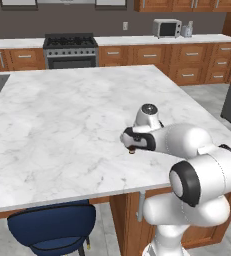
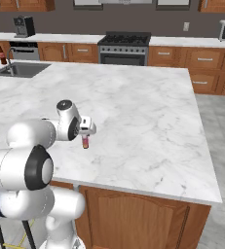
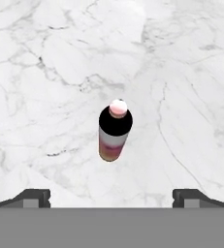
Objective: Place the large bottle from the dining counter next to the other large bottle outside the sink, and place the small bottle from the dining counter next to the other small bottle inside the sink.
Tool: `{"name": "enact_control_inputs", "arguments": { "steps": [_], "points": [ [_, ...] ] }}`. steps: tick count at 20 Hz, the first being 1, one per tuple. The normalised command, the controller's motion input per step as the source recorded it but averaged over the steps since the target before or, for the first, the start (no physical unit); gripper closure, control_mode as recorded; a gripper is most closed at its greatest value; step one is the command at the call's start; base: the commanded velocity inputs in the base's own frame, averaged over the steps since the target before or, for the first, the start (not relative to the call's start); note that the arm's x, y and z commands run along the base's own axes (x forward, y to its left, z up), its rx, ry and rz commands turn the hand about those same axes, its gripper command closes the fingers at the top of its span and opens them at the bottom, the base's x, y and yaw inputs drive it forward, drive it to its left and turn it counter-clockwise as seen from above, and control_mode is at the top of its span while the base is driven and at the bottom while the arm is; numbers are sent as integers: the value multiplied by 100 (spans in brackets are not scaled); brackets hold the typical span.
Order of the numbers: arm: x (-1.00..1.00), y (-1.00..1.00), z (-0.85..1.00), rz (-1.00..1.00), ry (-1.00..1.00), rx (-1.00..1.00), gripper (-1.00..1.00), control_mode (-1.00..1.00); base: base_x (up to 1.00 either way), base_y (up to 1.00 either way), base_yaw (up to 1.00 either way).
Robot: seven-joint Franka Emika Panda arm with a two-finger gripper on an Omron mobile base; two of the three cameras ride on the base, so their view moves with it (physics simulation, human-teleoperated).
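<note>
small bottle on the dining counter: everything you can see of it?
The small bottle stands upright on the white marble dining counter, near its front edge. It is short, with a pale pinkish cap, a dark shoulder, a whitish band and a reddish lower body. The open end effector hovers directly above it; nothing but the counter touches it.

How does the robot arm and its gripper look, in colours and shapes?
The arm is glossy white, built of rounded, bulbous segments with dark rings at the joints. A round dark-and-grey cap sits on its wrist. The gripper has two small dark, blocky finger tips. No cables or markings show.
</note>
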Motion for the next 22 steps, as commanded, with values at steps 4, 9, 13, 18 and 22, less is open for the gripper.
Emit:
{"name": "enact_control_inputs", "arguments": {
  "steps": [4,9,13,18,22],
  "points": [
    [19,0,0,0,0,0,-100,-100,0,0,0],
    [7,0,-1,0,0,0,-100,-100,0,0,0],
    [0,0,-7,0,0,0,-100,-100,0,0,0],
    [4,0,-15,0,0,0,-100,-100,0,0,0],
    [17,0,-16,0,0,0,-100,-100,0,0,0]
  ]
}}
